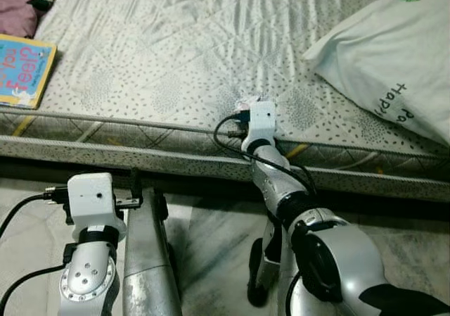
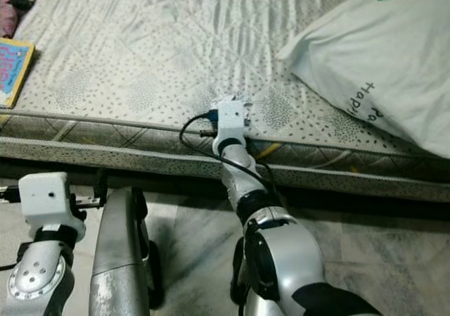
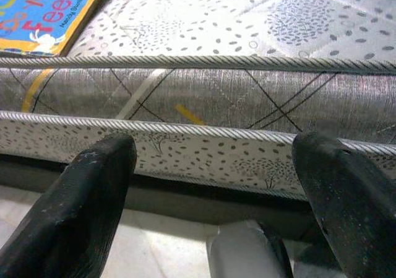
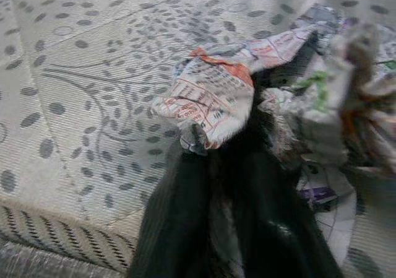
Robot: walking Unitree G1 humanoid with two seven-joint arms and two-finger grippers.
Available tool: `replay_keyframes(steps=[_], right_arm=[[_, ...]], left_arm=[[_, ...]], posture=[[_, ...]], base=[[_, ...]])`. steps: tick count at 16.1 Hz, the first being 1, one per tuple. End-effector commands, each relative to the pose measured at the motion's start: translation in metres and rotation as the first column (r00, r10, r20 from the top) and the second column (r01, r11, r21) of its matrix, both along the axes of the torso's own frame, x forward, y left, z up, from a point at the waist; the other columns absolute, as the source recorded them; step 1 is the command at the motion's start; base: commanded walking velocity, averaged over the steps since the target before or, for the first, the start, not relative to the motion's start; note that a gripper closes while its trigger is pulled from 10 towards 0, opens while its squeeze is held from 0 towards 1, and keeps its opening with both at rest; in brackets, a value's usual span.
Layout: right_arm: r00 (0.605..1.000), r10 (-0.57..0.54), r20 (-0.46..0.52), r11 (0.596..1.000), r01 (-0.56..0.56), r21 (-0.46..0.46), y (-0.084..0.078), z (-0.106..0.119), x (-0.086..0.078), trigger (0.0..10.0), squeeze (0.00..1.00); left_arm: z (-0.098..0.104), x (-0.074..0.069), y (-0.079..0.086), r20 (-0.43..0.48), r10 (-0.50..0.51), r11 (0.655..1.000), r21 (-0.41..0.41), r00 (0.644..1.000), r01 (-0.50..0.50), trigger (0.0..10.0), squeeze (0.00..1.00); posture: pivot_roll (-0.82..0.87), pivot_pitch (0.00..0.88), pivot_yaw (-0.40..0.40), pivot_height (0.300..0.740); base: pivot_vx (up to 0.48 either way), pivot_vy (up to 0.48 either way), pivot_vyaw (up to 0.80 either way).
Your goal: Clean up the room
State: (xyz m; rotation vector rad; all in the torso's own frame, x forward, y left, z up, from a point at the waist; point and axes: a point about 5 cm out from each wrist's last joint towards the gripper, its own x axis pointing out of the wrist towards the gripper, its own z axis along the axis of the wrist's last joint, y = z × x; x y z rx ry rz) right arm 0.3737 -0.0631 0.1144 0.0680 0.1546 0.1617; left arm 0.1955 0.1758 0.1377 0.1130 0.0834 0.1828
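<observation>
The right end effector (image 4: 229,185) reaches over the mattress (image 1: 176,55) edge, its fingers closed on crumpled paper (image 4: 216,98) lying there. A pillow (image 1: 394,62) lies beyond it. The left end effector (image 3: 216,185) hangs spread wide, empty, above the floor (image 1: 211,224), a book (image 1: 21,70) beyond it.

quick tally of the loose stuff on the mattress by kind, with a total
book: 1
pillow: 1
crumpled newspaper: 1, pinched in the right gripper
dark pink cloth at the far corner: 1
total: 4
</observation>
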Motion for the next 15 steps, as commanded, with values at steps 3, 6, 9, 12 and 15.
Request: replay_keyframes(steps=[3, 6, 9, 12, 15], right_arm=[[0.989, -0.111, -0.094, 0.99, 0.118, 0.077, -0.032, -0.018, -0.002, 0.0, 0.0], [0.995, -0.101, 0.02, 0.988, 0.098, 0.123, -0.045, 0.0, 0.005, 0.0, 0.0], [0.99, -0.086, 0.111, 0.992, 0.075, 0.1, -0.058, 0.003, 0.001, 0.0, 0.0], [0.965, -0.023, 0.262, 0.999, 0.012, 0.045, -0.078, 0.005, -0.017, 1.1, 0.0], [0.942, 0.018, 0.335, 0.999, -0.001, -0.051, -0.098, 0.011, -0.044, 10.0, 0.0]], left_arm=[[-0.004, 0.011, 0.003, 0.015, 0.018, 1.0, 0.002, 1.0, -0.018, 10.0, 0.0], [-0.004, 0.033, 0.002, 0.053, -0.027, 1.0, 0.008, 0.998, 0.027, 10.0, 0.0], [-0.006, 0.051, -0.002, 0.076, -0.073, 0.997, 0.013, 0.994, 0.072, 10.0, 0.0], [-0.004, 0.071, -0.008, 0.13, -0.126, 0.992, 0.04, 0.983, 0.122, 10.0, 0.0], [-0.007, 0.073, -0.004, 0.149, -0.121, 0.993, 0.016, 0.981, 0.12, 10.0, 0.0]], posture=[[0.21, 0.184, -0.046, 0.492], [0.15, 0.096, -0.042, 0.492], [0.11, 0.033, -0.025, 0.492], [0.07, 0.0, -0.005, 0.492], [0.03, 0.0, 0.021, 0.492]], base=[[0.0, 0.0, 0.0], [0.0, 0.0, 0.0], [0.0, 0.0, 0.0], [0.0, 0.0, 0.0], [0.0, 0.0, 0.0]])
